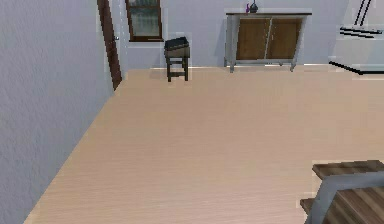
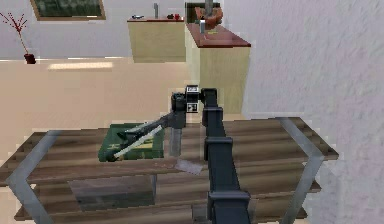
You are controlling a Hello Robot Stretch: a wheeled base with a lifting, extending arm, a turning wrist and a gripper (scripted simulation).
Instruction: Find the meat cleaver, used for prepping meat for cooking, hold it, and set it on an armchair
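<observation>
In the arm side view my arm rises from the bottom edge over a wooden slatted table. The gripper reaches toward the view's left, its thin fingers lying across a dark green flat thing on the tabletop. A pale grey elongated thing lies slantwise across that green thing; its shape is too small to name. I cannot tell whether the gripper holds anything, since these things lie right behind it.
Beyond the table stand a tall counter with a red-brown top, a beige counter and a red vase with twigs. In the forward view open wood floor leads to a dark chair, a sideboard and a white fridge.
</observation>
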